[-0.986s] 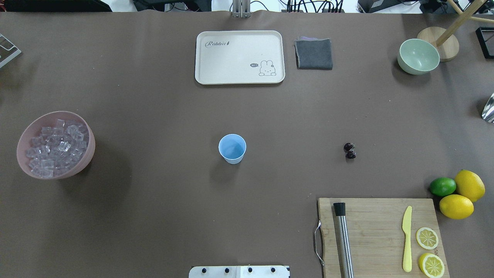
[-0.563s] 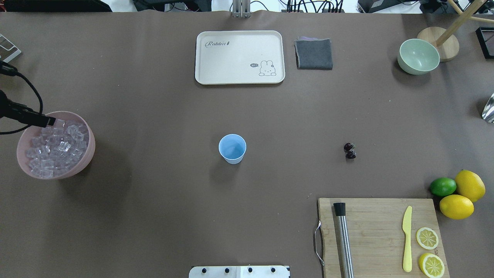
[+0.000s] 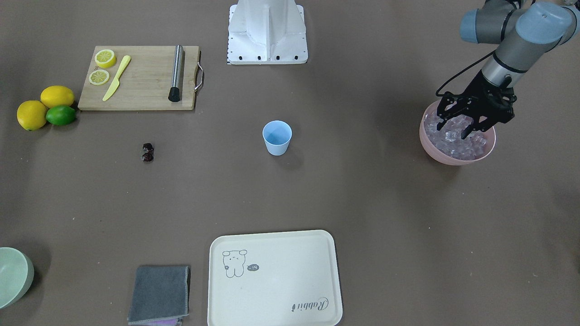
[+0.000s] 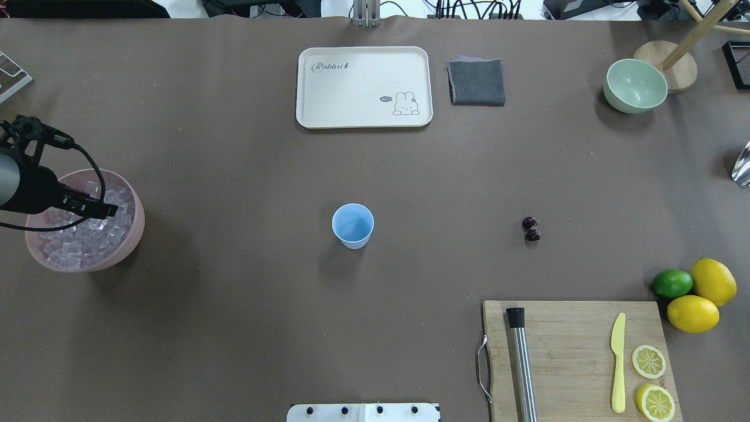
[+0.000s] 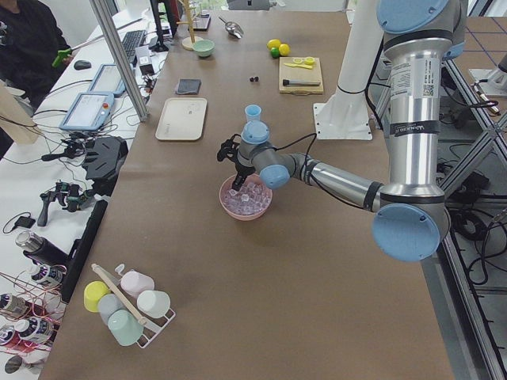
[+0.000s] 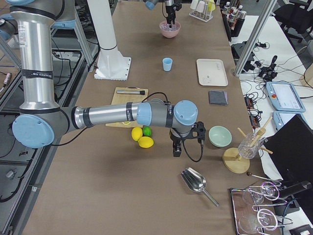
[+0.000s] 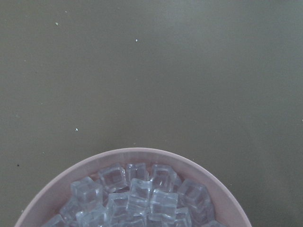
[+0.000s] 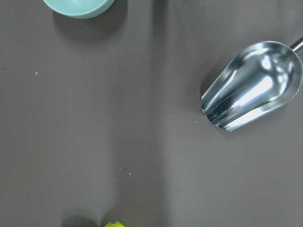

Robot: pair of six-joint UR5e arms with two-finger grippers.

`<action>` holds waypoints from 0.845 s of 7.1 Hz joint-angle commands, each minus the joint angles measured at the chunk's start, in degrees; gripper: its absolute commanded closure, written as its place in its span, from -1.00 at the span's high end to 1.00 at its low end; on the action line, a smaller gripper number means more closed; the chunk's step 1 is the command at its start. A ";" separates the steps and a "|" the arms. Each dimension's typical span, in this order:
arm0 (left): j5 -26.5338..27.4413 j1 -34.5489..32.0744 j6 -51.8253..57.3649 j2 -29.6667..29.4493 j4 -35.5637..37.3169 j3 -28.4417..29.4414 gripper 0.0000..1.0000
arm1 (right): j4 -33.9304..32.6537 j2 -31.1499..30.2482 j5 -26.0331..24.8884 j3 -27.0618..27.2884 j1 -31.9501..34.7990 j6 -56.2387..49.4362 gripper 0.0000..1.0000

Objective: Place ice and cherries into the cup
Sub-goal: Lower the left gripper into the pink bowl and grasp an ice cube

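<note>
Some ice (image 4: 75,246) beneath left gripper (image 3: 452,131)

Bright, even light from above, and the brown table (image 4: 234,328) reads flat with no hot spots. Overhead, the cup (image 4: 352,225) throws a soft shadow toward 7 o'clock, while the pink bowl (image 4: 136,231) drops a wider one toward 4 o'clock. Over to the right wrist view: hard white glare on the scoop (image 8: 253,87) at 2 o'clock, and a blurry-edged shadow band down the middle. The left wrist view is dimmer and greenish, the ice (image 7: 142,194) slightly soft.
</note>
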 commanded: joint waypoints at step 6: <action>-0.01 0.15 -0.53 1.90 -0.11 2.57 0.20 | 0.16 -1.06 3.45 0.66 0.53 0.06 1.00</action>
